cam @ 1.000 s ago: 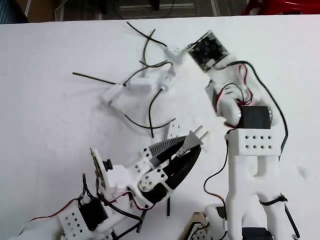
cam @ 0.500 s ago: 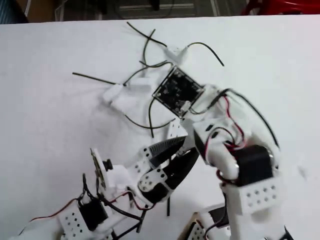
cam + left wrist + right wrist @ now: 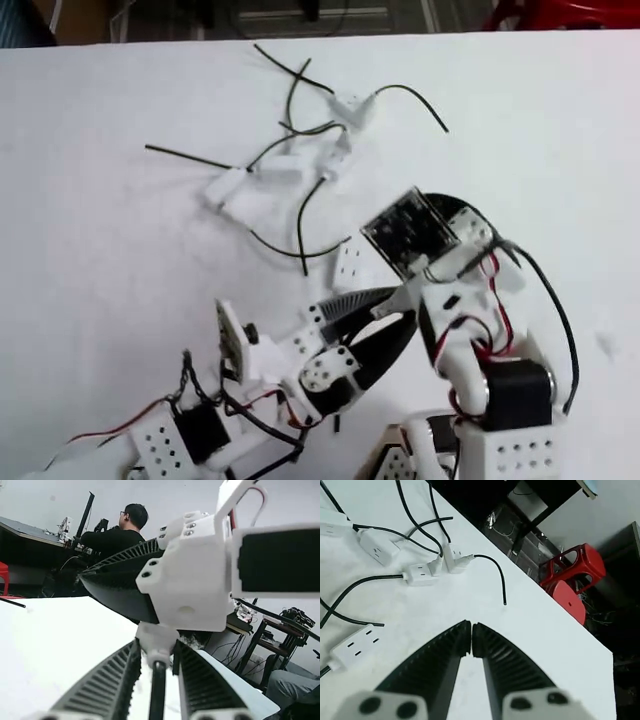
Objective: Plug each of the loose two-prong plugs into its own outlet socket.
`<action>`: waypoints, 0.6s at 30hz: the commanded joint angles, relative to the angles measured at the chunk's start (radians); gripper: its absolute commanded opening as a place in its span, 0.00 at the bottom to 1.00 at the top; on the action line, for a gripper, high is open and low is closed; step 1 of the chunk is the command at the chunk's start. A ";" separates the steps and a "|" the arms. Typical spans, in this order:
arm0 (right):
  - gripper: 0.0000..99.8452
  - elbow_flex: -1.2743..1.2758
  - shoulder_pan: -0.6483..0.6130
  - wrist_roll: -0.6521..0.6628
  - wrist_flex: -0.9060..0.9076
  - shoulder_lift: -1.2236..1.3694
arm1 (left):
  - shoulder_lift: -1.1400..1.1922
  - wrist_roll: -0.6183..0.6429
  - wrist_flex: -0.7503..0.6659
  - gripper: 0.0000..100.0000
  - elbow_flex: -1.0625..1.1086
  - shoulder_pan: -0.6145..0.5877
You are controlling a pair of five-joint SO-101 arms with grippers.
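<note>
The left gripper [image 3: 398, 306] clamps the 2-prong plug [image 3: 156, 641] by its body, just beside an outlet socket [image 3: 349, 266]. The plug looks light and rigid, its cord limp. The right gripper [image 3: 471, 628] is closed, empty.

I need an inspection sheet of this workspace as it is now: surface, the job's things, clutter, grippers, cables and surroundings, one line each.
Surface: white table.
Job's things: white outlet sockets lie in a loose group; one white socket block lies near the grippers; a white plug with a black cord is held.
Clutter: nothing seen.
Grippers: left gripper shut on the plug; right gripper shut, nothing between its fingers, close beside the left one.
Cables: thin black cords curl loose on the table.
Surroundings: red plastic stool beyond the table edge.
</note>
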 commanded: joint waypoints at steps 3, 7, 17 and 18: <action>0.02 0.064 0.012 0.008 -0.027 -0.036 | -0.018 0.009 -0.029 0.02 -0.018 -0.018; 0.02 0.011 0.051 0.008 -0.071 -0.031 | -0.018 0.009 -0.026 0.02 -0.018 -0.018; 0.02 -0.152 0.180 -0.002 -0.067 -0.030 | -0.015 0.009 -0.023 0.02 -0.020 -0.019; 0.02 -0.149 0.202 -0.002 -0.067 -0.030 | -0.015 0.009 -0.020 0.02 -0.020 -0.024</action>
